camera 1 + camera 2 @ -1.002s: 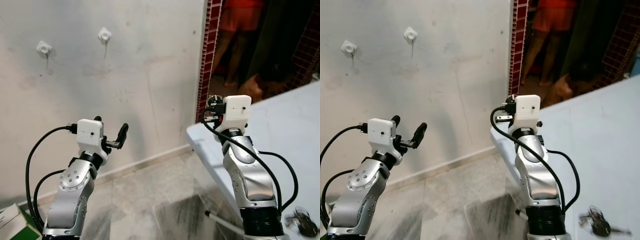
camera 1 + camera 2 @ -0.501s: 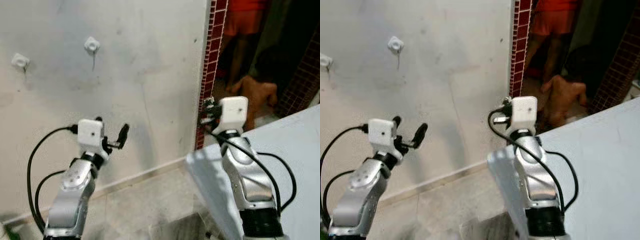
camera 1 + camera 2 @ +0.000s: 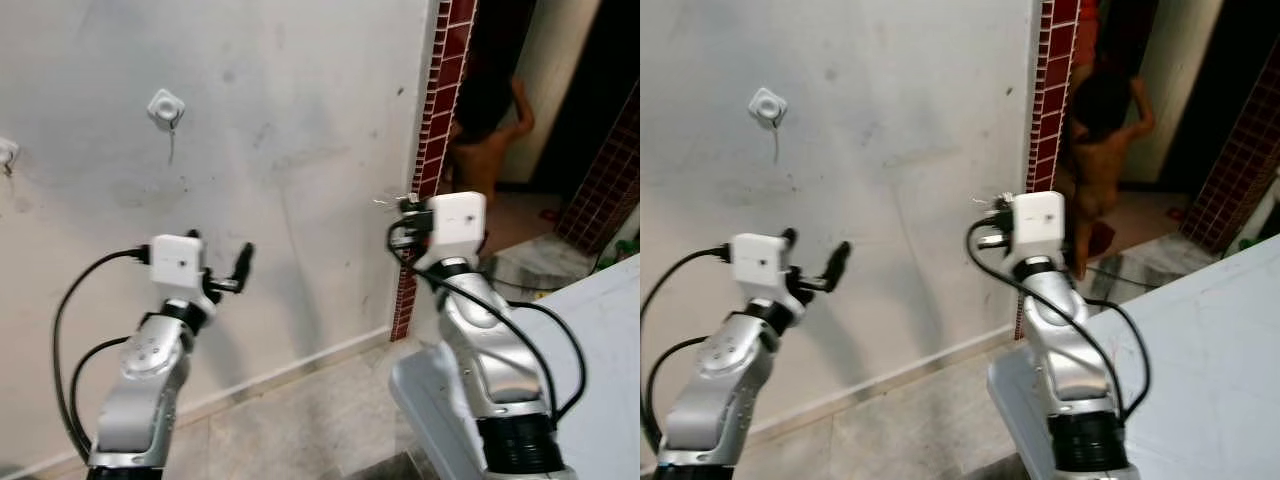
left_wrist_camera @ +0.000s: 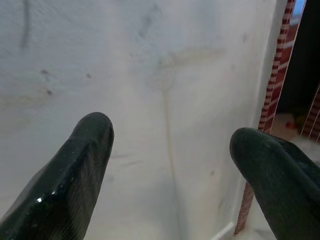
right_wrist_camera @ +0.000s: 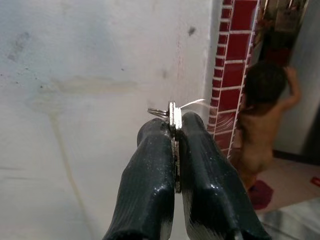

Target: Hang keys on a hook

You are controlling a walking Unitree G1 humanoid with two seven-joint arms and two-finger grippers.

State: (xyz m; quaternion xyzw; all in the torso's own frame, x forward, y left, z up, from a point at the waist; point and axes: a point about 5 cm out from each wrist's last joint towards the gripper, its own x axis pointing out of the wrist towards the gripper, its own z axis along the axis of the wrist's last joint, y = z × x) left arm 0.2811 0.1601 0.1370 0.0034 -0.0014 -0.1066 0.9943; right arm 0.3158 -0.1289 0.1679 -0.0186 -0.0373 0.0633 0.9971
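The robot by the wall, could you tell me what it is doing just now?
The right tool is shut on a key, held up before the white wall. The left tool is open, holding nothing. A white hook sits higher on the wall, up to the robot's left; the key is not yet hung. A person stands in the doorway.

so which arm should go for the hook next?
Right. Its pincer is shut on the keys. The left pincer is open, holding nothing, though it is nearer the wall hook.
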